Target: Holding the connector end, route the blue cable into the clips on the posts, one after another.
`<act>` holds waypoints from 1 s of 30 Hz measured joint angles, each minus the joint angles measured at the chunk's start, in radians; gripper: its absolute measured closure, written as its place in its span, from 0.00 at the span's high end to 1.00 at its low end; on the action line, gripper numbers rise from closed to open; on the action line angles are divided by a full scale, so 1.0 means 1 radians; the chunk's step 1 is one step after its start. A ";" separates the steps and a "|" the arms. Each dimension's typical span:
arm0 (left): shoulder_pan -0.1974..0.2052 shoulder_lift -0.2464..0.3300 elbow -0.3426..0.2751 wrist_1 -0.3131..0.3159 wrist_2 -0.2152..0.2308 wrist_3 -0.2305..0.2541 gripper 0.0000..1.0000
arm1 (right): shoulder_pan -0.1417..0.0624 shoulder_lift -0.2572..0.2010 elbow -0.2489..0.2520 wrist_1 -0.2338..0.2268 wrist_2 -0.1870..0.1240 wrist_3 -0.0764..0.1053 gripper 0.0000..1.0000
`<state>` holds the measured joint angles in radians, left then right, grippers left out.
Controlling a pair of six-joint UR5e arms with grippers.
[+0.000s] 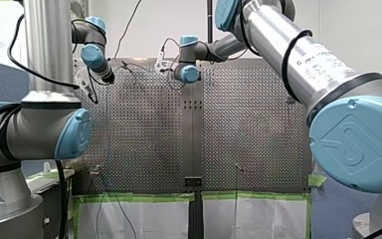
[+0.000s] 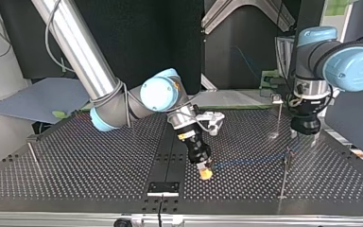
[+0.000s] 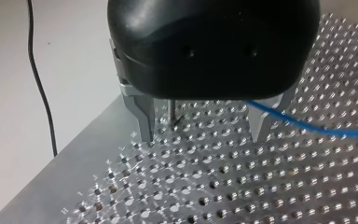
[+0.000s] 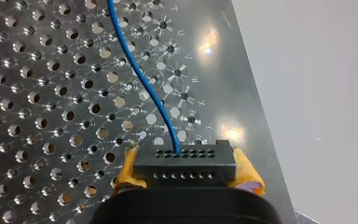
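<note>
You had the right gripper (image 4: 186, 171) clamped on the black connector (image 4: 185, 161) near the middle of the perforated table's (image 4: 51, 93) edge farthest from the arms, with the blue cable (image 4: 140, 74) trailing to the spread-fingered left gripper (image 3: 204, 134); no post (image 2: 283, 177) clip looked threaded, so routing mostly remained.

in the right wrist view the perforated table (image 4: 37, 60) is lit strongly from above: two glare spots are produced on its bare edge strip, and star-shaped reflections are formed around the holes. the black connector (image 4: 185, 163) and the blue cable (image 4: 140, 70) are rendered crisply. in the left wrist view my left gripper (image 3: 204, 136) is shown dark and soft close to the lens, and bright glints are scattered over the nearest holes. in the front view the pale wall (image 1: 169, 20) is overexposed and the table's middle is dimmed. in the top view a dark backdrop (image 2: 170, 38) is recorded.
</note>
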<state>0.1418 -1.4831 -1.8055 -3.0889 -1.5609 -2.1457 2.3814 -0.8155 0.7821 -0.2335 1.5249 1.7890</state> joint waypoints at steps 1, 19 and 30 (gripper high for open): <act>-0.001 0.007 -0.007 -0.003 0.003 0.000 1.00 | 0.000 0.000 0.000 0.000 0.000 0.000 0.00; -0.010 0.083 -0.079 -0.034 0.047 0.037 1.00 | 0.002 0.000 0.000 0.003 0.000 0.000 0.00; -0.009 0.123 -0.080 -0.039 0.074 0.130 1.00 | -0.001 0.000 0.001 0.004 0.000 0.000 0.00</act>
<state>0.1332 -1.3605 -1.8851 -3.1277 -1.4870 -2.0160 2.3809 -0.8155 0.7826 -0.2290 1.5249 1.7889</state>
